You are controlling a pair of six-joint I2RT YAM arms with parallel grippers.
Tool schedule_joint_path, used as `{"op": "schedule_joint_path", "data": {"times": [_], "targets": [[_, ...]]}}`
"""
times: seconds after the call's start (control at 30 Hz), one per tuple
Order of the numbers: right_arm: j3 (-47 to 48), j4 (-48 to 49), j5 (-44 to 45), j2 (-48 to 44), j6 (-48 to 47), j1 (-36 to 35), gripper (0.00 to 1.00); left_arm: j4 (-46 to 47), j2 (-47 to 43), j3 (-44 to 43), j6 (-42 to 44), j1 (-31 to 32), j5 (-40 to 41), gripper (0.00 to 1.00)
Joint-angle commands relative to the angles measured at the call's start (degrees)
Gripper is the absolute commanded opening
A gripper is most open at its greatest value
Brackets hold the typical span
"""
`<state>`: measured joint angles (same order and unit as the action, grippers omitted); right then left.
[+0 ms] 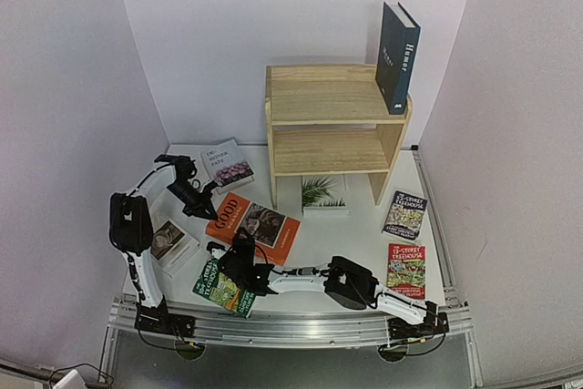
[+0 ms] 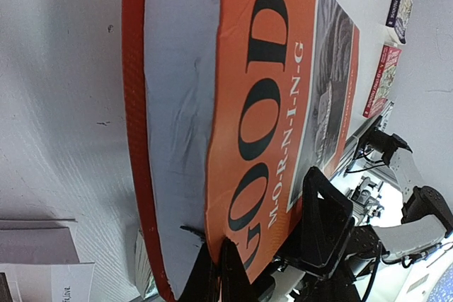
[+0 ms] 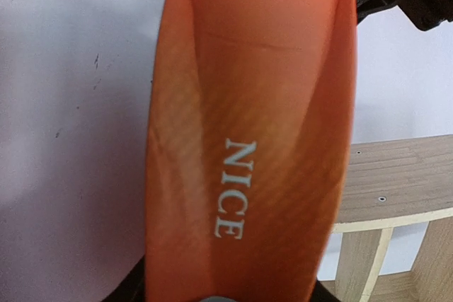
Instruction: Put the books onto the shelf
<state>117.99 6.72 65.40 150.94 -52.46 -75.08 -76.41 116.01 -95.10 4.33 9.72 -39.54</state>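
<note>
The orange "GOOD" book [image 1: 260, 225] lies on the table in front of the wooden shelf [image 1: 332, 125]. My left gripper [image 2: 216, 263] is shut on the corner of its front cover, which is lifted off the white page block [image 2: 177, 104]. My right gripper [image 3: 223, 291] straddles the book's orange spine [image 3: 248, 139], a finger against each side. The dark blue "Humor" book [image 1: 398, 56] stands upright on the shelf's top right. Loose on the table are a pink-flowers book [image 1: 227, 163], a palm-leaf book [image 1: 322, 194] and Treehouse paperbacks [image 1: 405, 214] [image 1: 406, 270] [image 1: 221, 286].
A white book with a photo [image 1: 171, 241] lies at the left under my left arm. White walls close in the table at the back and both sides. The shelf's lower tier [image 1: 330, 150] holds nothing. Its wooden edge [image 3: 396, 189] shows in the right wrist view.
</note>
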Motion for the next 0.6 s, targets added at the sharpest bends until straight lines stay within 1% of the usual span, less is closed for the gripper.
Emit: {"op": "schedule_joint_path", "data": {"times": [0.0,0.1,0.13,0.17,0.23,0.3,0.33,0.4,0.43,0.5,0.53,0.57], "targets": [[2.1,9.4,3.8,-0.2,-5.8,0.7,0.45,-4.1,-4.5,0.5,0.1,0.2,-2.0,0.0],[0.7,9.8,4.1,-1.9,-5.0,0.9,0.37,-4.2,-5.4,0.5,0.4,0.2,-2.6,0.0],[0.1,9.8,4.0,-2.6,-4.6,0.9,0.34,-4.3,-5.8,0.4,0.4,0.2,-2.8,0.06],[-0.6,9.9,3.9,-3.4,-4.1,0.9,0.32,-4.3,-6.2,0.3,0.5,0.2,-2.9,0.16],[-2.3,9.9,3.5,-5.1,-3.0,0.9,0.3,-4.4,-7.0,-0.9,0.7,0.2,-2.8,0.52],[-4.4,9.9,2.8,-7.4,-1.7,0.9,0.27,-5.0,-7.8,-3.7,1.3,0.2,-2.4,0.74],[-5.5,9.9,2.3,-8.7,-0.7,0.9,0.25,-5.3,-8.2,-5.6,1.7,0.0,-2.1,0.81],[-7.9,9.7,0.7,-11.6,1.3,0.9,0.24,-5.5,-8.9,-10.9,2.3,-1.1,-1.3,0.93],[-8.7,9.3,-0.1,-12.8,2.2,0.9,0.24,-5.6,-9.2,-13.9,2.5,-1.7,-0.4,0.97],[-9.5,4.1,-3.5,-16.0,7.2,0.9,0.21,-5.2,-10.1,-18.5,2.8,-4.0,0.5,0.99],[-9.5,0.3,-6.1,-17.9,10.9,0.9,0.2,-4.8,-10.6,-20.7,2.8,-5.3,0.9,0.99],[-9.6,-5.5,-9.6,-19.9,15.1,0.9,0.2,-4.4,-11.1,-22.1,2.8,-6.2,1.7,0.99]]}}
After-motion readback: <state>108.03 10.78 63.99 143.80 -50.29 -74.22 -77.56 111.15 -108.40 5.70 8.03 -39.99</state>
